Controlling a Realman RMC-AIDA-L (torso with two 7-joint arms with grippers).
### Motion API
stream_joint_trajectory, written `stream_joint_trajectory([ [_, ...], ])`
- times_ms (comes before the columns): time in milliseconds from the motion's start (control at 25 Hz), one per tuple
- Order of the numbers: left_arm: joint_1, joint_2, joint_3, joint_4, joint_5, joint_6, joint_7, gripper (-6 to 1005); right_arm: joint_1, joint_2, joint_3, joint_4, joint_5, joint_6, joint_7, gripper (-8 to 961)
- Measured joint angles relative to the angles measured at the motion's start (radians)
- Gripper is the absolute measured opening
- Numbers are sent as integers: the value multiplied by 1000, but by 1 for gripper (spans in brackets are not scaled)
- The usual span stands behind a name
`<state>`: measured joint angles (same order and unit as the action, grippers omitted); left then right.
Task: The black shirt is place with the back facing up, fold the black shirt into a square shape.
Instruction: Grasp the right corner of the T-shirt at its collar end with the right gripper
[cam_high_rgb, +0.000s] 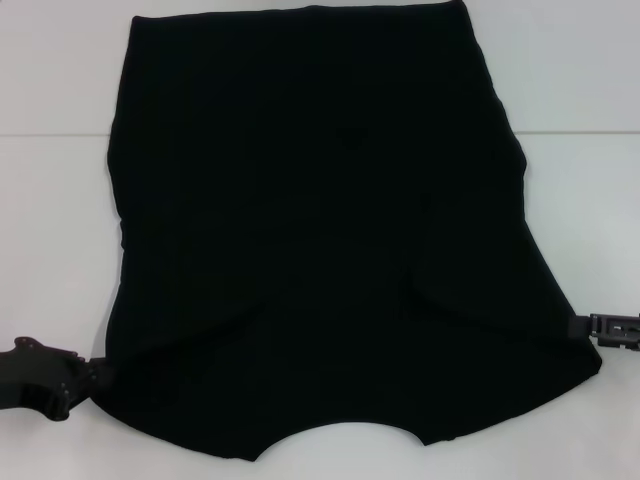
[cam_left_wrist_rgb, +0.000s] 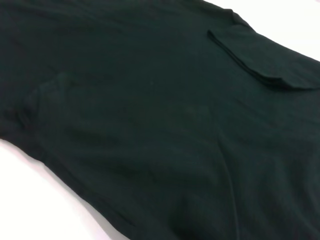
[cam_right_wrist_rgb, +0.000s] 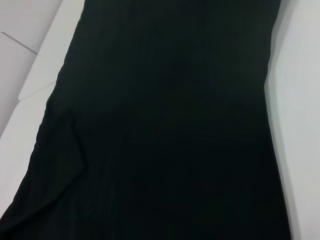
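Note:
The black shirt (cam_high_rgb: 320, 230) lies flat on the white table (cam_high_rgb: 50, 220), with its curved neckline (cam_high_rgb: 340, 432) at the near edge and its hem at the far end. Both sleeves look folded in over the body; one folded sleeve (cam_left_wrist_rgb: 260, 60) shows in the left wrist view. My left gripper (cam_high_rgb: 92, 374) sits low at the shirt's near left corner, touching its edge. My right gripper (cam_high_rgb: 594, 326) meets the near right corner. Both tips are lost against the black fabric. The shirt (cam_right_wrist_rgb: 165, 130) fills the right wrist view.
A seam (cam_high_rgb: 55, 134) runs across the table behind the grippers. White table surface borders the shirt on the left, the right (cam_high_rgb: 590, 200) and the near side.

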<state>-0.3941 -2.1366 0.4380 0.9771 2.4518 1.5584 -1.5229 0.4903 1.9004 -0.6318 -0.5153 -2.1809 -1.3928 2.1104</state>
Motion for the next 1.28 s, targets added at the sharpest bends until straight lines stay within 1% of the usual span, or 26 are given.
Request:
stream_joint_trajectory([
  [240, -1, 0, -1, -1, -1, 0, 2, 20, -2, 1, 0, 0, -21, -7, 0, 803],
  [440, -2, 0, -1, -3, -1, 0, 2, 20, 6, 9, 0, 1, -50, -7, 0, 790],
  [800, -5, 0, -1, -8, -1, -7, 9, 19, 16, 24, 1, 0, -53, -27, 0, 767],
  [1280, -5, -1, -1, -9, -2, -8, 18, 19, 35, 37, 0, -5, -53, -30, 0, 736],
])
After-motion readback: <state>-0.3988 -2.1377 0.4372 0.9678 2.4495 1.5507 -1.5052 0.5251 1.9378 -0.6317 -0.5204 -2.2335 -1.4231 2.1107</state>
